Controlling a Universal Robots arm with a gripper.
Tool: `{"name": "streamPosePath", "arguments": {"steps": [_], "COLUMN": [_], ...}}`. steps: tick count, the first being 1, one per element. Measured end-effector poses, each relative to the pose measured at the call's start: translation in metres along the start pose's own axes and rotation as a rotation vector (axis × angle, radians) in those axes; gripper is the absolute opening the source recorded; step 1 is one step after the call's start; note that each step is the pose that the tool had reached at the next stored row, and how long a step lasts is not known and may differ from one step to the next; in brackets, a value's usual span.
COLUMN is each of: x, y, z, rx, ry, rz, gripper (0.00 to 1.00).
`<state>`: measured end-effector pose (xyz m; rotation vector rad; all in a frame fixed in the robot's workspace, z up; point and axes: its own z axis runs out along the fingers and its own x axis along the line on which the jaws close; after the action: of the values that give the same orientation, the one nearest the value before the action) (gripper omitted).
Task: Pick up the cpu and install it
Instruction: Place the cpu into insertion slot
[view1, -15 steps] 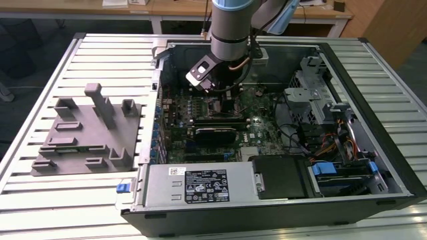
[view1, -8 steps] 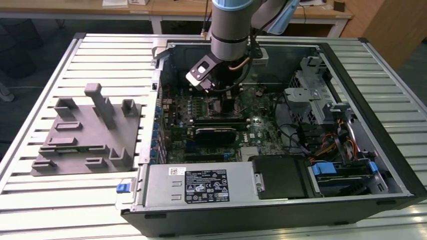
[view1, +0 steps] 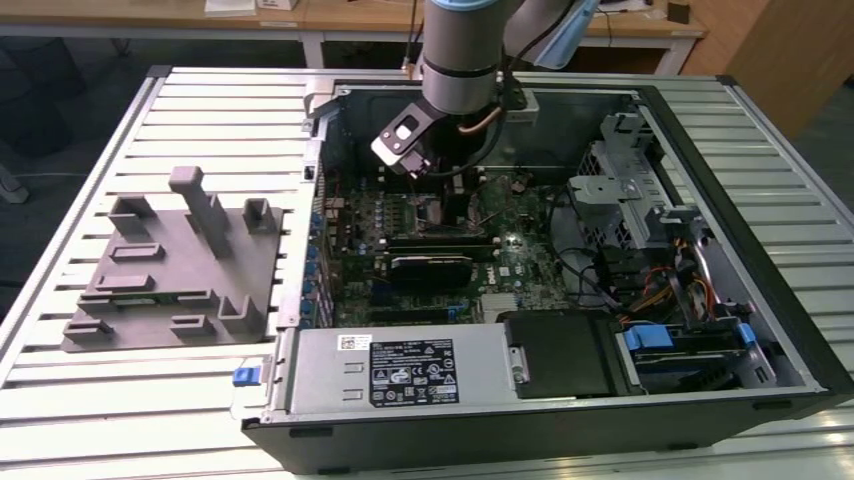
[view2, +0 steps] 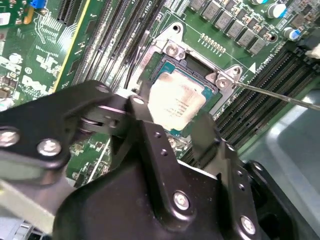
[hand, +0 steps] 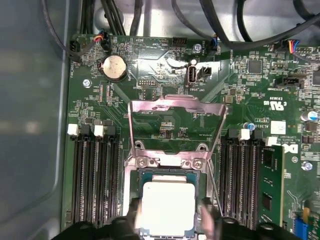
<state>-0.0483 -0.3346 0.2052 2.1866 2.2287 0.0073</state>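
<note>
The cpu (view2: 176, 102), a small square chip with a pale silver top, lies level at the open socket (view2: 172, 50) on the green motherboard. In both wrist views my gripper (view2: 170, 116) straddles it, one black finger (view2: 147, 130) just clear of each of two opposite edges. The first wrist view shows the cpu (hand: 167, 207) between the gripper's (hand: 170, 219) fingers, with the socket's metal load plate (hand: 175, 107) swung open behind it. In the exterior view the gripper (view1: 430, 172) reaches down into the open computer case.
A thin socket lever (view2: 280, 95) sticks out beside the socket. Memory slots (hand: 95, 180) flank it, with one stick (hand: 270, 185) fitted. Black cables (hand: 225, 30) run along the case wall. A grey tray (view1: 174, 270) lies on the slatted table on the exterior view's left.
</note>
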Motion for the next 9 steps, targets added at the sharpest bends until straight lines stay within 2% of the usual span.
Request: {"name": "streamPosePath", "arguments": {"steps": [1,2,3,4,7,9], "x": [0.0000,0.0000,-0.0001,-0.0001,-0.0002,-0.0002], "y": [0.0000,0.0001,0.0001,0.0001,0.0003,0.0003], "z": [-0.0015,-0.0040,-0.0064,-0.0070,-0.0140,-0.0161], "rx": [0.0001,0.0003,0.0008,0.0008,0.0008,0.0008], "ry": [0.0000,0.0000,0.0000,-0.0001,0.0000,0.0000], "rz": [0.000,0.000,0.000,0.000,0.000,0.000], "gripper": [0.59,0.47,0.41,0.29,0.11,0.11]}}
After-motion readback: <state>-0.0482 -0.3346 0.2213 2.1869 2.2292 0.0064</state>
